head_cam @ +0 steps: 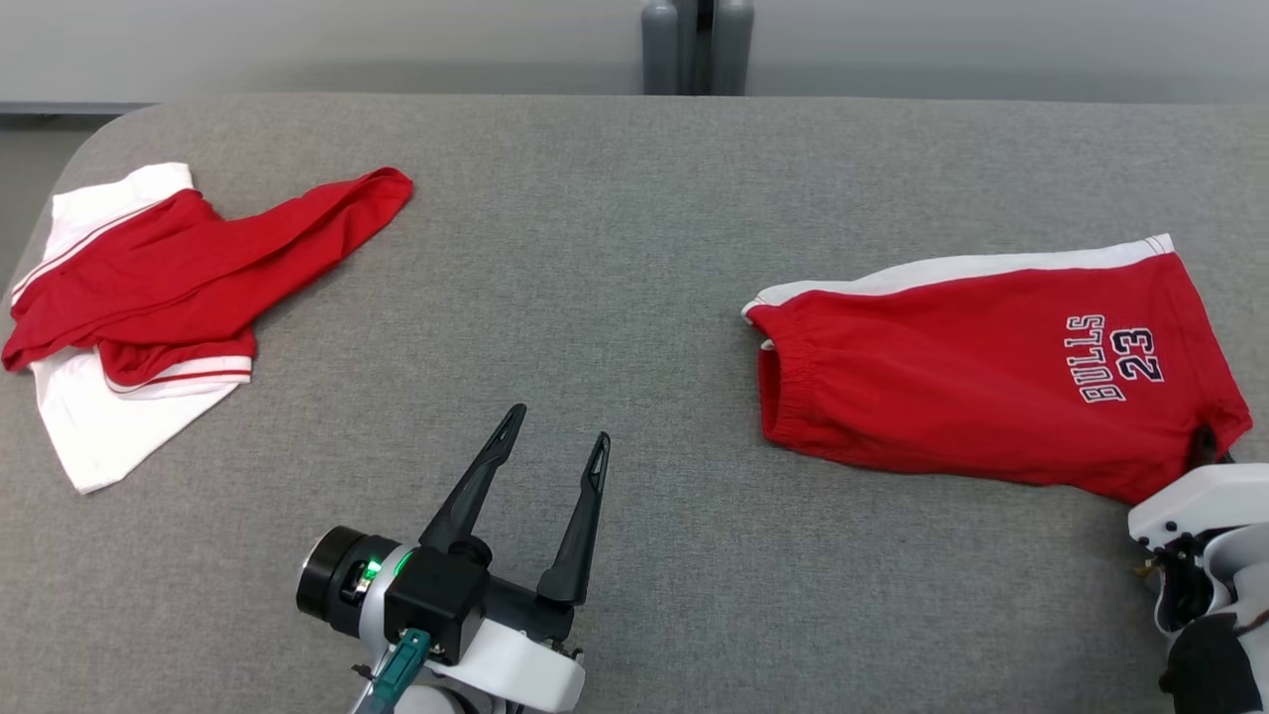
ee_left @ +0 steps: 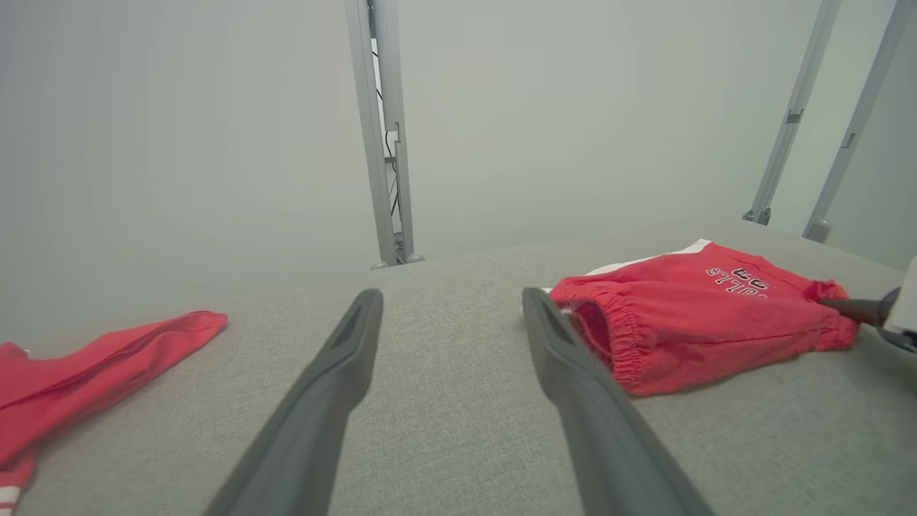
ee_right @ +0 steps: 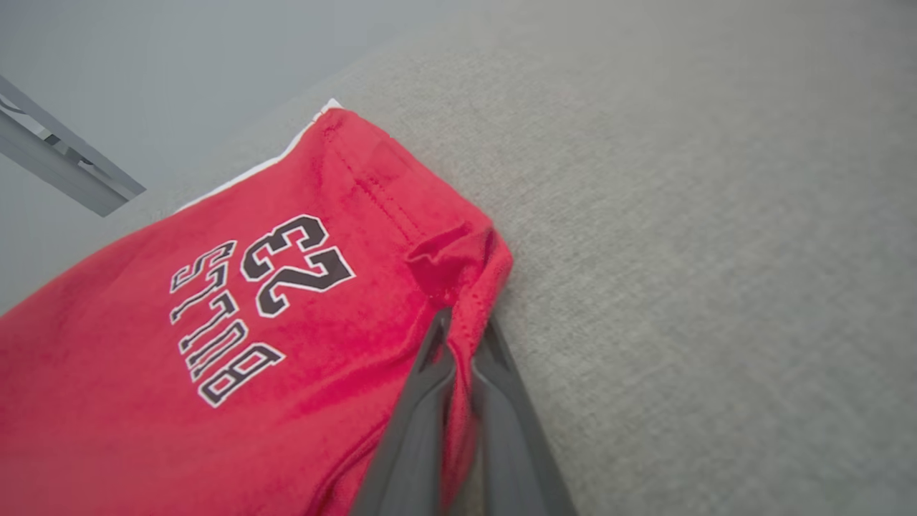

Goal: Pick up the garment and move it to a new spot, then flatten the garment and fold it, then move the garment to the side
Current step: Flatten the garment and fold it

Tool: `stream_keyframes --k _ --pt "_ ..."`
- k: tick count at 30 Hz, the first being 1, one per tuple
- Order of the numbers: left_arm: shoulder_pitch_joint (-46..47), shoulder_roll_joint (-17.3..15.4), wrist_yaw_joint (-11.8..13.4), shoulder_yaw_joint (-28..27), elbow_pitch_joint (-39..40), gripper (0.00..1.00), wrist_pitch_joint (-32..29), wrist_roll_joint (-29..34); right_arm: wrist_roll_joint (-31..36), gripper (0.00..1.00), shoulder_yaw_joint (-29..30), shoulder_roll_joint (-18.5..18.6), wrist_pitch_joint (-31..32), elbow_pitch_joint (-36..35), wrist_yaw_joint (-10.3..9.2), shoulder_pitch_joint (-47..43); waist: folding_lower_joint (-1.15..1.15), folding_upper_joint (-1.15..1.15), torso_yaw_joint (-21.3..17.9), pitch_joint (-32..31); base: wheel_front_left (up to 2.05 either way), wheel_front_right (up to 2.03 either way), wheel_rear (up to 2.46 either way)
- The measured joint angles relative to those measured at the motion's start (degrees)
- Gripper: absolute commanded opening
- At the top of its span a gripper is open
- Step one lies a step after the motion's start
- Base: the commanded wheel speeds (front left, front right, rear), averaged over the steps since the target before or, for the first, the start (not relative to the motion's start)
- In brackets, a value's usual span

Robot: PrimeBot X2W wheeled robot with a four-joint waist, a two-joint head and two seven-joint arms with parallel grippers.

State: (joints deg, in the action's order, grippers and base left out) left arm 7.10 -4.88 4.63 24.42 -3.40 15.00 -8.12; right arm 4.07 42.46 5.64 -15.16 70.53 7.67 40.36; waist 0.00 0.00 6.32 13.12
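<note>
The garment, red shorts with a white side stripe and "BULLS 23" print, lies folded on the right of the grey table. My right gripper is shut on the near right hem corner of the shorts; the right wrist view has both fingers pinching a fold of red cloth, the gripper tips buried in it. My left gripper hovers open over bare table at the front centre, apart from any cloth. In the left wrist view its gripper points past the shorts waistband.
A second red and white garment lies crumpled at the table's far left, also visible in the left wrist view. A grey post stands behind the table's back edge. Bare grey table lies between the two garments.
</note>
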Motion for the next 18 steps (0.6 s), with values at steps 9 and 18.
stream_keyframes --k 9,18 --pt "-0.8 0.3 -0.5 -0.2 -0.4 1.0 0.0 0.0 -7.2 0.0 -6.1 -1.7 0.0 -9.0 -0.16 -5.7 0.0 0.0 -1.9 -2.6 0.0 0.0 0.0" --pt "-2.3 0.9 -0.6 -0.5 -0.9 1.0 0.0 -0.1 -17.6 0.0 -23.8 -2.7 0.0 -22.5 -0.19 -9.5 0.0 0.0 -1.5 -5.0 0.0 0.0 0.0"
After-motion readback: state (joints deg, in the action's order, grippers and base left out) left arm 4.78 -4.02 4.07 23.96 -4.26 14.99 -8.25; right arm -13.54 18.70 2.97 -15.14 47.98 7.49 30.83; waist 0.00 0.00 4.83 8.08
